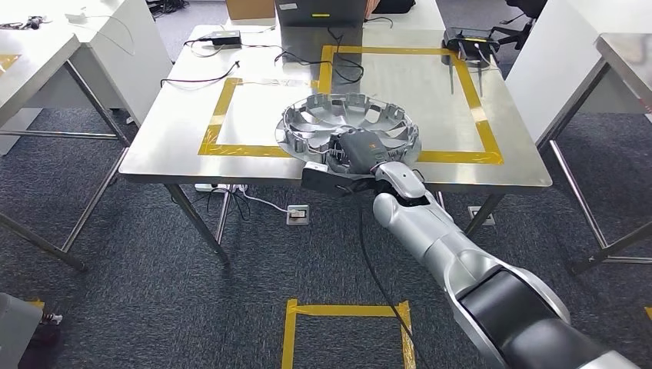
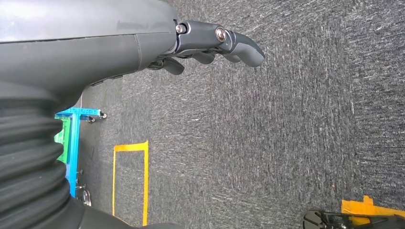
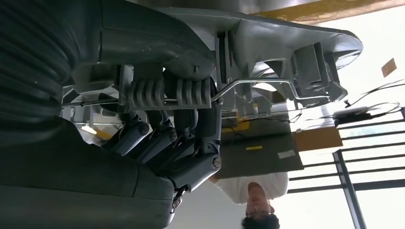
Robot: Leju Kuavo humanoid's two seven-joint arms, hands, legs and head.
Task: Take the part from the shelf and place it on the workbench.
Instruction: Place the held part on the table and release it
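Observation:
The part is a silver hubcap (image 1: 350,119), open side up, at the front middle of the steel workbench (image 1: 177,146). It overlaps the near strip of the yellow tape square (image 1: 477,115). My right hand (image 1: 357,150) grips its near rim, the arm reaching in from the lower right. In the right wrist view the dark fingers (image 3: 162,143) curl around the hubcap's (image 3: 286,52) rim and wire ring. I cannot tell whether the part touches the tabletop. My left hand (image 2: 210,45) hangs over grey carpet, fingers slightly apart and holding nothing.
Cables and a power adapter (image 1: 221,37) lie at the workbench's back left, and a black router (image 1: 470,42) at the back right. Other tables stand at left (image 1: 46,54) and right (image 1: 627,54). A person (image 3: 255,200) stands beyond the bench. Yellow tape (image 1: 346,330) marks the floor.

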